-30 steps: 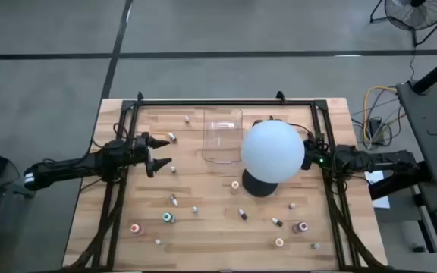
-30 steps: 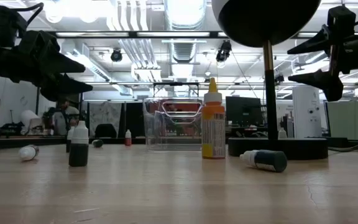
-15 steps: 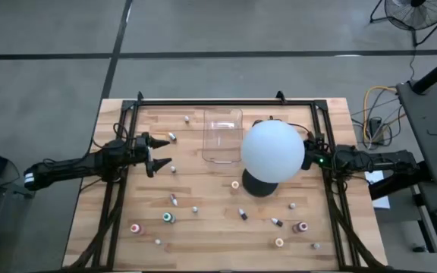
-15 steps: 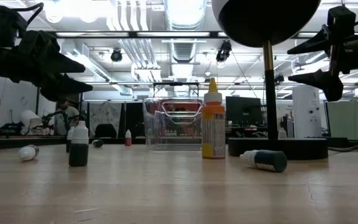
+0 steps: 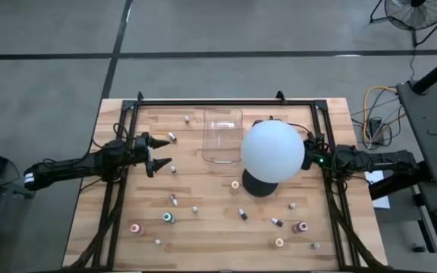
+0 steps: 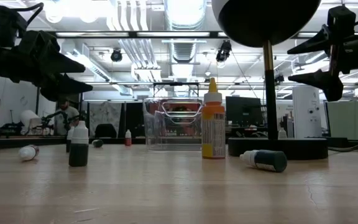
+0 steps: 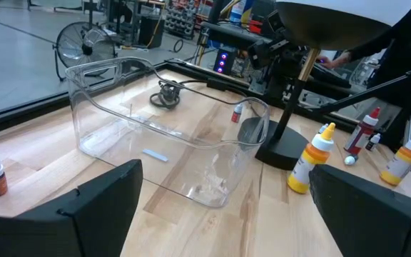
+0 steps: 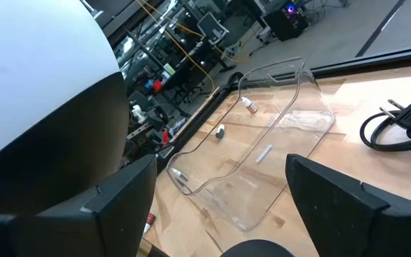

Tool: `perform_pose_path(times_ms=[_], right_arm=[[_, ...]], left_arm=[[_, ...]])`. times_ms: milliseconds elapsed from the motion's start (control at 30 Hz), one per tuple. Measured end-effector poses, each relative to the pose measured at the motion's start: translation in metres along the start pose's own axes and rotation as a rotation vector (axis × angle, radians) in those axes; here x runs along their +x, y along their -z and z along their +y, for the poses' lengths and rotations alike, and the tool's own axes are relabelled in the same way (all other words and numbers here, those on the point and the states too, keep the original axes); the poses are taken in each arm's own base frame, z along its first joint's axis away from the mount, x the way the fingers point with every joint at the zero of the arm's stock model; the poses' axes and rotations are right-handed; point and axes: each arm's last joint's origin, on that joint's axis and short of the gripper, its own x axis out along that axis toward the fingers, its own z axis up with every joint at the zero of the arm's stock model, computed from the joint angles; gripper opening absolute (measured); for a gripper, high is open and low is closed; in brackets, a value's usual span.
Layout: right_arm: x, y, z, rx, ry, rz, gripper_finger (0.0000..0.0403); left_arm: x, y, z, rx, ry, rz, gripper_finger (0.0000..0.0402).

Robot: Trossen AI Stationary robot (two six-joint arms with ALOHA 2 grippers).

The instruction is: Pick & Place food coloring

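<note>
Bottles of food coloring (image 5: 169, 218) are lying scattered over my surface (image 5: 203, 235) while my left claw (image 5: 155, 154) and right claw (image 6: 303, 61) are hovering released, grasping nothing.

Bright, even light over the wooden table (image 5: 203, 189) from above, shadows soft and short under the small bottles. The white globe (image 5: 272, 150) is nearly washed out on top, and its black base (image 5: 258, 186) sits in its own shade. At table height the ceiling lights (image 6: 185, 9) glare hard and bleach the upper room, so the arms read as black silhouettes. The near tabletop is soft and out of focus there; the orange bottle (image 6: 213, 127) stands sharp. On the left wrist, the clear tray (image 7: 170, 135) catches pale reflections along its rim, and the near fingers blur.
</note>
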Motion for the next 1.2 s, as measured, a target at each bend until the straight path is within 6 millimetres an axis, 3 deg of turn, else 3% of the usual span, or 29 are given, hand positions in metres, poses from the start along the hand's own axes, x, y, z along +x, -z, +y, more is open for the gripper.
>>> perform_pose_path(times_ms=[667, 1200], right_arm=[[0.0, 0.0001, -0.0001, 0.0, 0.0, 0.0, 0.0302], [0.0001, 0.0, 0.0, -0.001, 0.001, 0.0, 0.0302]], left_arm=[[0.0, -0.0023, -0.0004, -0.01, -0.001, -0.025, 0.0371], [0.0001, -0.0022, -0.0012, -0.24, 0.024, -0.013, 0.0371]])
